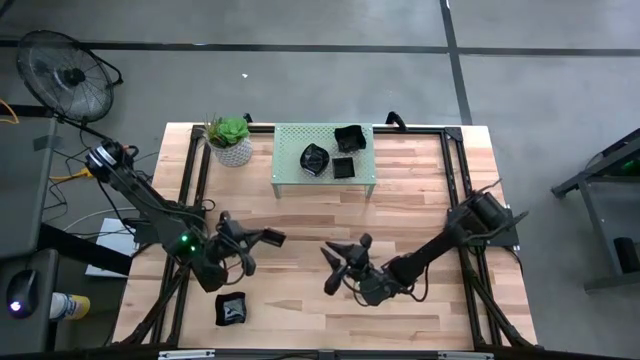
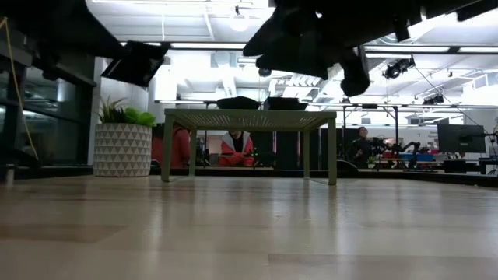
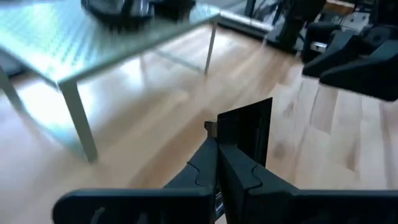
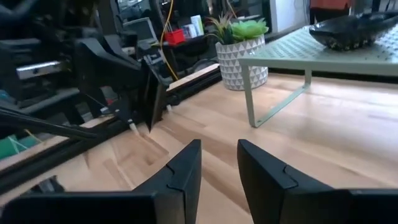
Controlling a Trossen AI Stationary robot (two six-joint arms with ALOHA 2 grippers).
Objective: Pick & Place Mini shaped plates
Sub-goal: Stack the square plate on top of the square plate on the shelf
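Note:
My left gripper point(image 1: 256, 239) is shut on a small square black plate point(image 1: 272, 238) above the table's left middle. The plate also shows in the left wrist view point(image 3: 245, 134), the low view point(image 2: 136, 62) and the right wrist view point(image 4: 152, 93). My right gripper point(image 1: 332, 266) is open and empty above the table's middle, its fingers point(image 4: 186, 168) pointing toward the left arm. Two black plates point(image 1: 315, 158) point(image 1: 348, 138) point(image 1: 343, 168) and a black bowl rest on a pale green stand point(image 1: 290, 180) at the far middle. Another black plate point(image 1: 231, 308) lies flat on the table near the front left. My left gripper pinches the square plate by one edge point(image 3: 225, 142) between its two shut fingers. The plate sticks out past the fingertips, standing on edge rather than flat. It is lifted clear of the table.
A green plant in a white patterned pot point(image 1: 231, 142) stands at the far left, beside the stand. Dark metal rails point(image 1: 455, 190) run along the table's sides. Bare wood point(image 1: 400, 210) lies between the stand and the grippers. People sit in the room beyond the table point(image 2: 237, 148).

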